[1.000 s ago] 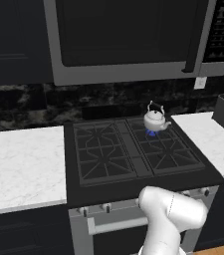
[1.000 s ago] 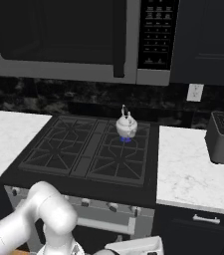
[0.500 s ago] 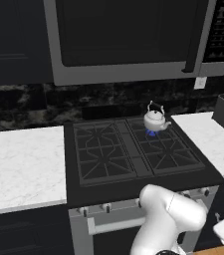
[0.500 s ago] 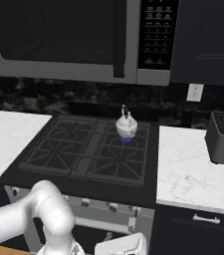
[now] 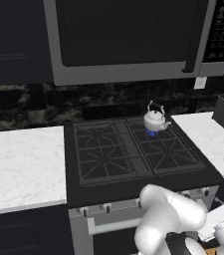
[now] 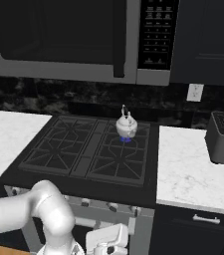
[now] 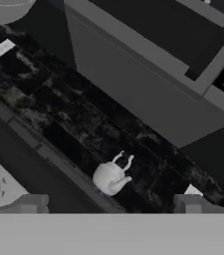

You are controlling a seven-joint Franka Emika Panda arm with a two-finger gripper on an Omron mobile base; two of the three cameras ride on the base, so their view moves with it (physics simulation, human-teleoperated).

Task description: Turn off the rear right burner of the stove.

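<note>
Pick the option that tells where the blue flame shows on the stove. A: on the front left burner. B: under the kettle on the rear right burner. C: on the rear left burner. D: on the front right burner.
B: a blue glow shows beneath the kettle sitting on the rear right burner of the stove; the other grates look dark.

L base cam: behind arm, left side, looks fwd/down at stove, mid-frame. R base cam: same stove from right. Hand cam: low, rolled, looks up toward kettle. Shared by all three: kettle, microwave.
</note>
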